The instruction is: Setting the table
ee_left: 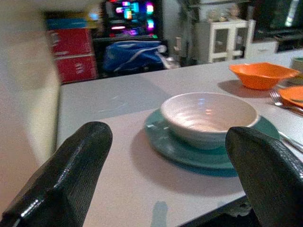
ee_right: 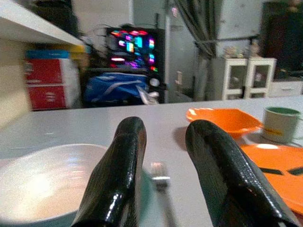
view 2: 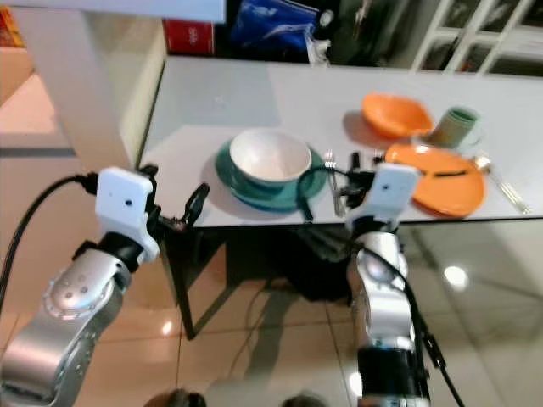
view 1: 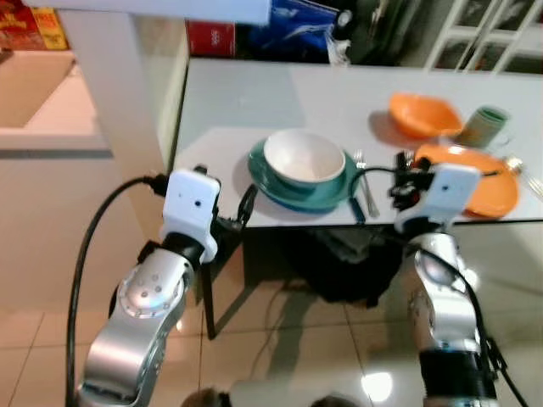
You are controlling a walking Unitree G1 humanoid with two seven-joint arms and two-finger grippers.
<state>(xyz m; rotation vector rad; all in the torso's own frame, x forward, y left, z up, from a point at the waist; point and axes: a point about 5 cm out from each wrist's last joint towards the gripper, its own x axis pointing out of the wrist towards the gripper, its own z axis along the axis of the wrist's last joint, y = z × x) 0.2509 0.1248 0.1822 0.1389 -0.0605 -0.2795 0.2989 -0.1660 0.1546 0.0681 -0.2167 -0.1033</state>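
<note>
Nearest the camera, both silver arms reach toward the near edge of the white table (view 1: 254, 93). The left gripper (view 1: 240, 210) hangs just off that edge, left of the place setting; its wrist view shows the two black fingers (ee_left: 71, 175) spread wide apart with nothing between them, framing the dishes beyond. The right gripper (view 1: 405, 174) sits at the table's edge between the two place settings. Its fingers (ee_right: 118, 170) stand a modest gap apart, empty, with a fork (ee_right: 161, 182) lying on the table seen through the gap; the tips do not touch the tabletop.

On the table just past the grippers, a white bowl (view 1: 304, 158) sits in the middle of a teal plate (view 1: 273, 186). The fork lies just beside the plate on its right. Further right, an orange plate (view 1: 488, 182) lies near the edge with two dark marks on it, and more cutlery (view 1: 533, 182) beside it.

Behind that plate stand an orange bowl (view 1: 422, 114) and a pale green mug (view 1: 484, 127). Beyond the table's far edge are a blue bag (ee_left: 132, 56), red boxes (ee_left: 73, 59) and a white cabinet (ee_right: 244, 75).
</note>
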